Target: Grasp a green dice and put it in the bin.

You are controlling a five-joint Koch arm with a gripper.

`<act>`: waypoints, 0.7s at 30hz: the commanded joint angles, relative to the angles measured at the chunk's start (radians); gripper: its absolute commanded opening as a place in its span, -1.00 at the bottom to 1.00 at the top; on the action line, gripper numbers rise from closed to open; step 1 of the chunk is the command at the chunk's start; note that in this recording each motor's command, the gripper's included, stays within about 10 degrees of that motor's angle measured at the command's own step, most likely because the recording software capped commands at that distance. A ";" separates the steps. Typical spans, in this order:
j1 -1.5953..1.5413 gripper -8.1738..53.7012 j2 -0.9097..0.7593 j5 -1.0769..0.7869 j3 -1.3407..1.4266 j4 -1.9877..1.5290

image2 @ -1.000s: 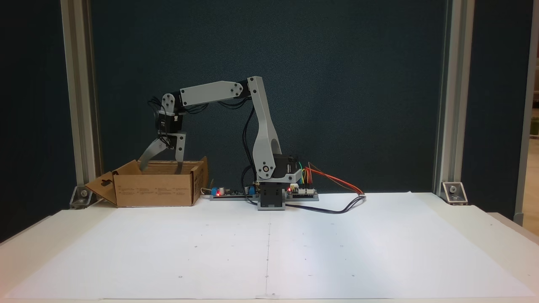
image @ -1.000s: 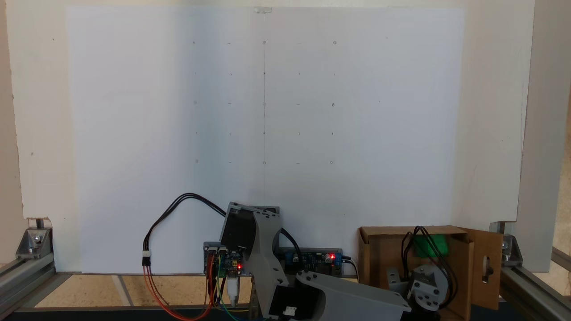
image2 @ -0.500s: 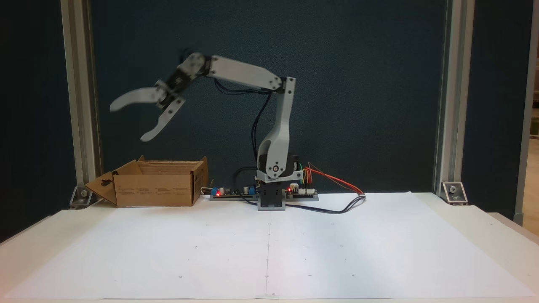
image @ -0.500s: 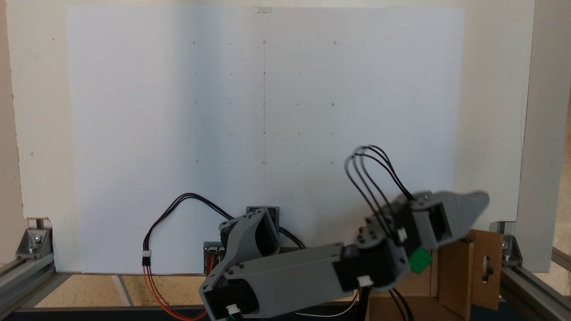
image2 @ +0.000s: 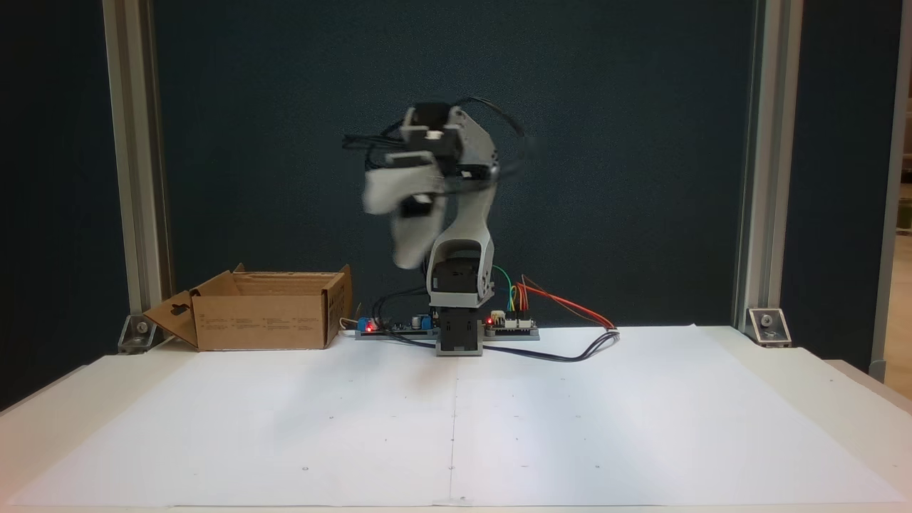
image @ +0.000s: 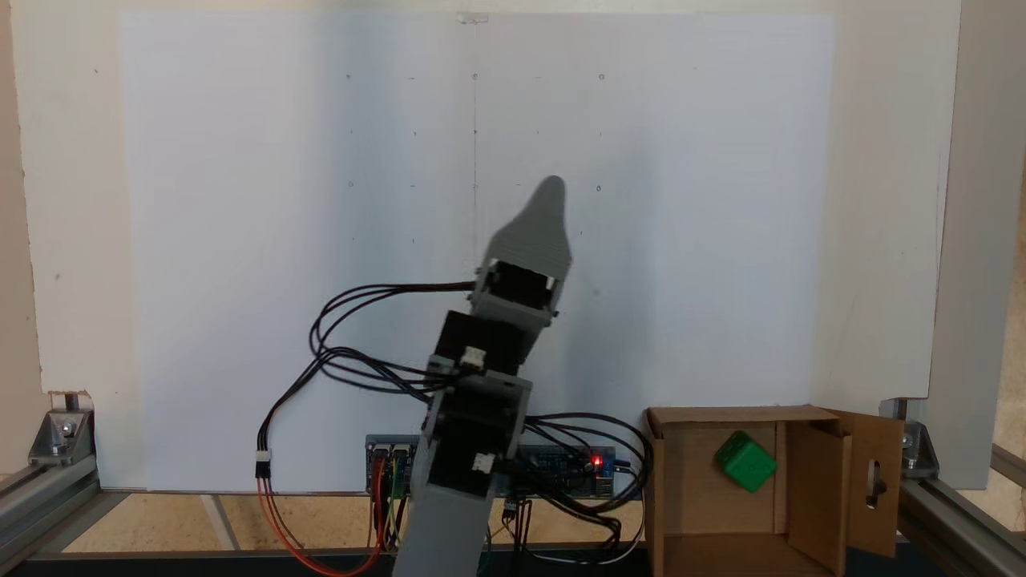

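Observation:
The green dice (image: 745,462) lies on the floor of the bin (image: 681,481), flat and turned at an angle, with nothing touching it. In the other fixed view the bin (image2: 263,320) stands at the back left of the table, its slotted flap folded out to the left. My gripper (image2: 388,231) is raised high above the arm's base, well to the right of the bin, blurred by motion. Its jaws stand apart and hold nothing. Seen from above, the gripper (image: 551,192) points over the middle of the white sheet.
Circuit boards (image2: 377,325) and loose cables (image2: 570,353) lie beside the arm's base (image2: 459,335). Aluminium posts (image2: 139,164) stand at both back corners. The white paper sheet (image2: 456,427) with faint dots covers the table in front.
The gripper let the dice drop into the bin, lifted out open, then swung away from the bin toward the table's middle. The dice now rests in the bin.

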State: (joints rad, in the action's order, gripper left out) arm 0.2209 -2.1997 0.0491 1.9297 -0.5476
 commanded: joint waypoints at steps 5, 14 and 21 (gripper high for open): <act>-0.173 0.70 -0.061 0.037 0.143 0.211; -0.172 0.72 -0.115 0.037 0.391 0.613; -0.189 0.73 -0.170 0.037 0.571 0.922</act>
State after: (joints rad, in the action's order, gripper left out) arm 0.0491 -2.2596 0.0491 2.5203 0.2531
